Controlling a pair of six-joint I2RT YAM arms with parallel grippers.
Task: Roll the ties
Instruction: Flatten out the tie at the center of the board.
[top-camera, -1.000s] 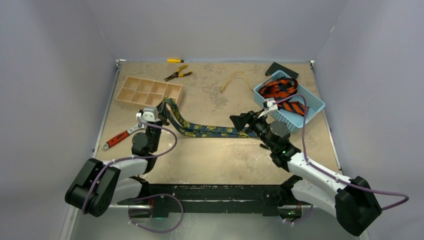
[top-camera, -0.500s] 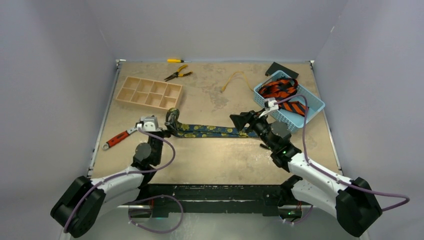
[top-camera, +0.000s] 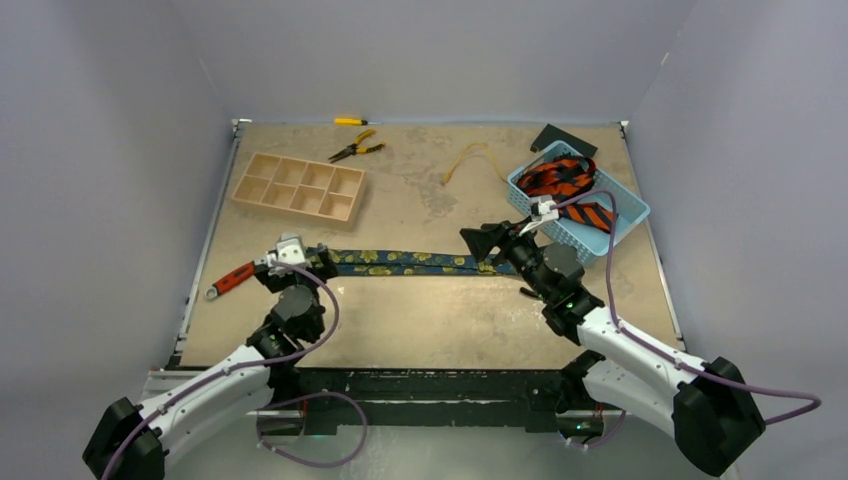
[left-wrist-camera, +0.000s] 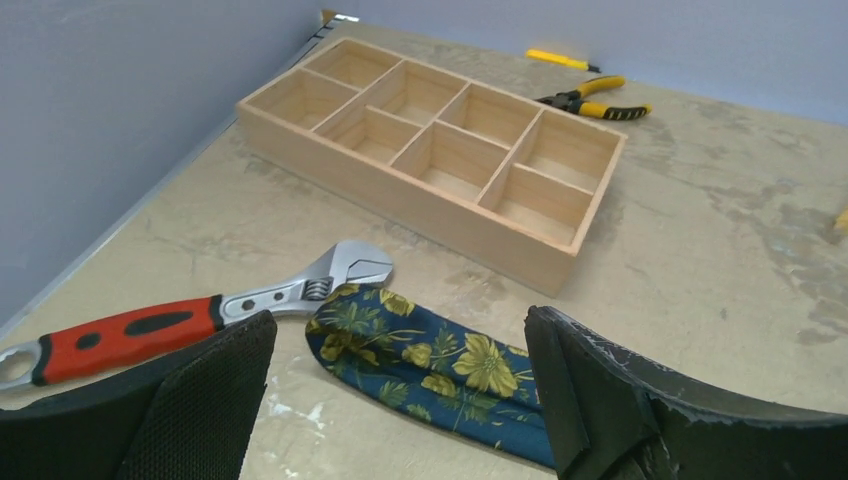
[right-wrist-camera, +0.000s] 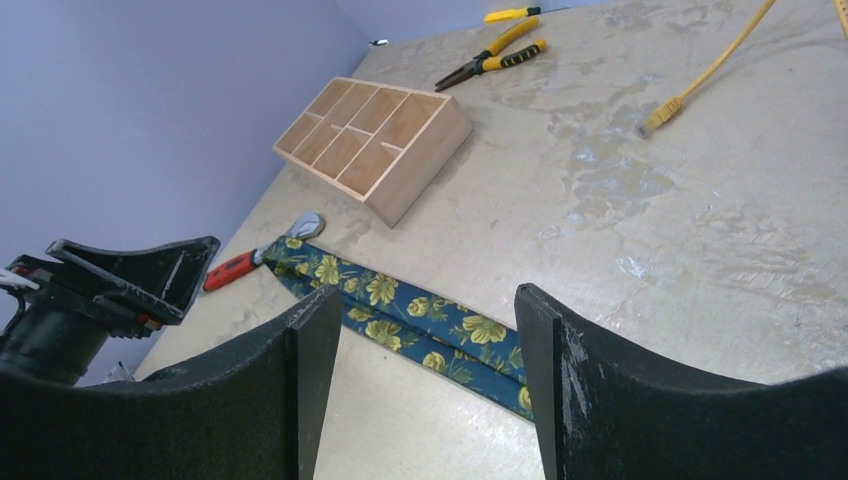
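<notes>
Navy tie (top-camera: 400, 263) flat btwn L hand (top-camera: 318, 262) & R hand (top-camera: 478, 250) (both unclenched, empty, low over ends)

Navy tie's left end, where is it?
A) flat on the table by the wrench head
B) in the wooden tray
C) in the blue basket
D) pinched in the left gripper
A: the navy tie lies flat beside the head of the adjustable wrench, between the fingers of the open left gripper.
</notes>
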